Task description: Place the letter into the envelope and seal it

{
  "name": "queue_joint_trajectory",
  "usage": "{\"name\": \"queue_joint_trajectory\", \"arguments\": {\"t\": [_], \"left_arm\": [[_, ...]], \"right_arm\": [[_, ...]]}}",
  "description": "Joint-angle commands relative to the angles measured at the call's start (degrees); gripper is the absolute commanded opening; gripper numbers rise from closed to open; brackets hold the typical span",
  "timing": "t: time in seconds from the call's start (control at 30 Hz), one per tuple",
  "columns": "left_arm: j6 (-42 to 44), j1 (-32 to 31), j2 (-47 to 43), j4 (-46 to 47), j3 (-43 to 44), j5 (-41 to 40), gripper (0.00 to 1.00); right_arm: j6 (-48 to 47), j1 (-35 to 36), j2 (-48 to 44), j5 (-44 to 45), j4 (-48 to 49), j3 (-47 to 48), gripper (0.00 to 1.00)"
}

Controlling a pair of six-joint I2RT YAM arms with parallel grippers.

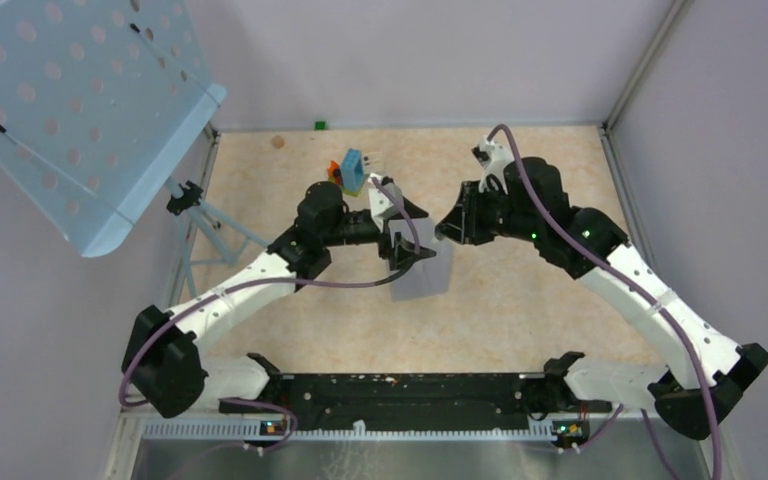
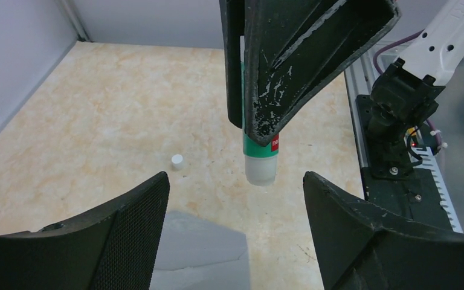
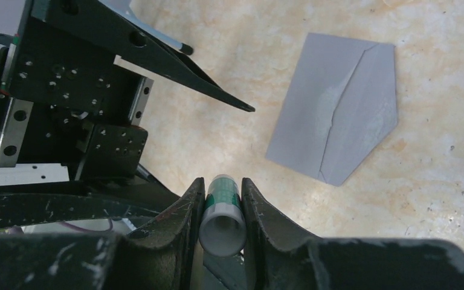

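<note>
right tool (image 3: pixel 222 184) is clamped on the glue stick (image 3: pixel 222 219). left tool (image 2: pixel 235 178) is wide open and empty, high above the grey envelope (image 3: pixel 338 115), which lies flat on the counter (image 2: pixel 96 103), flap open. can't see the letter. i'd pin the envelope first, then drag glue lightly along the flap edge.

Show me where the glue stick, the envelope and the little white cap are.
glue stick (image 2: pixel 260 163): left wrist view, its pale lower end below the green label.
envelope (image 3: pixel 337 118): right wrist view, middle of the grey face.
white cap (image 2: pixel 177 161): left wrist view, its top.
</note>
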Motion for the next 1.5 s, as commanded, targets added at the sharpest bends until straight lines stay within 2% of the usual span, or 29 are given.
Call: {"name": "queue_joint_trajectory", "arguments": {"t": [0.0,0.23,0.8,1.1,1.23,1.33,1.37,1.47], "left_arm": [[-0.84,-0.99,1.07,4.25,-0.35,0.96,0.84],[-4.27,-1.27,1.84,9.22,-1.78,1.35,0.76],[-9.40,-1.40,5.08,12.08,-0.36,1.72,0.47],[-10.92,-1.40,6.22,12.69,-0.21,2.17,0.25],[-13.15,-1.44,6.29,15.43,-1.28,0.84,0.11],[-14.75,-1.40,6.43,17.54,-2.04,0.61,0.05],[-14.90,-1.40,6.53,17.60,-2.08,0.60,0.04],[-14.48,-1.42,6.53,17.48,-2.61,-0.33,0.00]], "right_arm": [[2.19,1.89,0.23,4.49,2.25,2.27,0.00],[4.37,3.20,0.82,6.08,4.28,1.33,0.00],[6.13,4.17,3.47,8.49,5.88,1.50,0.00],[7.56,4.28,3.39,8.82,7.53,0.57,0.00],[8.04,4.49,3.58,8.82,8.68,-0.43,0.00],[8.11,4.55,4.00,8.82,8.87,-0.98,0.00],[8.07,4.55,4.00,8.82,8.87,-1.02,0.01],[7.77,4.55,4.00,9.48,8.83,-0.93,0.20]]}}
